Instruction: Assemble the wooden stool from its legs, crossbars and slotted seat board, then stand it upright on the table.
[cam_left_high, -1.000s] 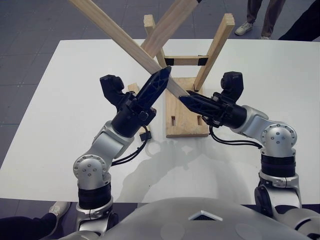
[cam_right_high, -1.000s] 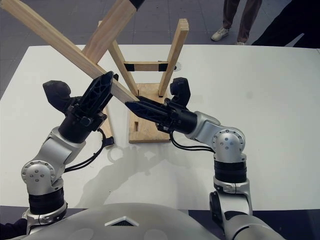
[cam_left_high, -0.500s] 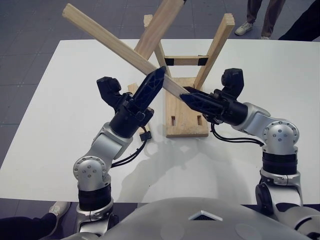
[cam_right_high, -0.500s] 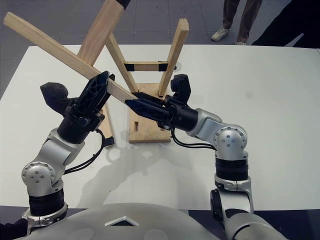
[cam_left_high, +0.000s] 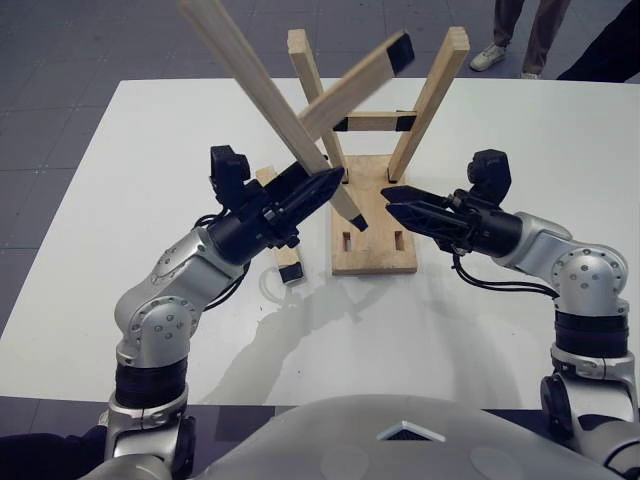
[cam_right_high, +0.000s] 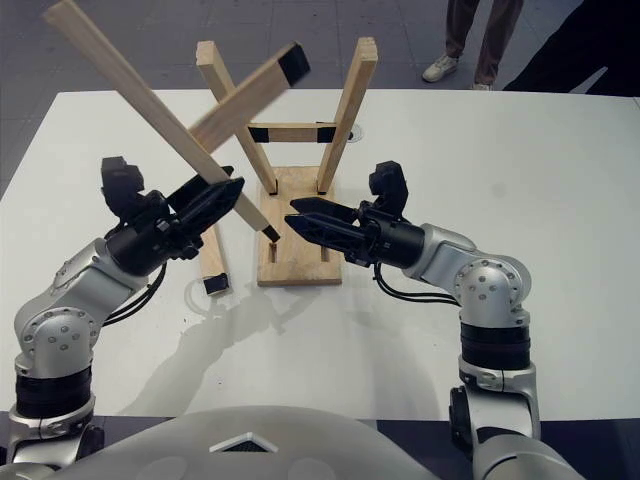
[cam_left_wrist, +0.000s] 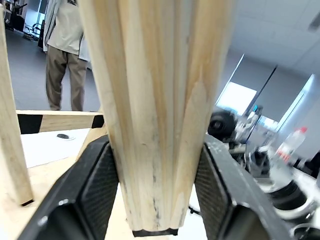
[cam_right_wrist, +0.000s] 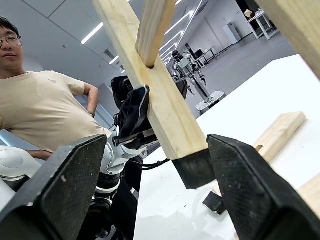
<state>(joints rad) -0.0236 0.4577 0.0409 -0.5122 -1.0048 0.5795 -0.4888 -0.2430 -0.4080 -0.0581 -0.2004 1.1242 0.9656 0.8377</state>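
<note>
The slotted seat board (cam_left_high: 372, 248) lies flat on the white table (cam_left_high: 130, 180). Two legs (cam_left_high: 432, 95) stand up from it, joined by a crossbar (cam_left_high: 372, 122). My left gripper (cam_left_high: 325, 186) is shut on a long leg (cam_left_high: 250, 70) that slants up to the left, its black-capped foot hanging just above the board. A crossbar juts from it, fixed to it. The left wrist view has this leg (cam_left_wrist: 155, 100) clamped between both fingers (cam_left_wrist: 95, 190). My right gripper (cam_left_high: 392, 192) hovers open and empty over the board's right side, a short gap from the leg's foot.
A loose wooden piece (cam_left_high: 281, 240) with a black end lies on the table left of the board, under my left gripper. People stand on the floor beyond the table's far edge. Bare table spreads to the left, the right and the front.
My right gripper has come off the leg's lower end and drawn back to the right. The left arm has swung the leg with its crossbar steeper and toward the board.
</note>
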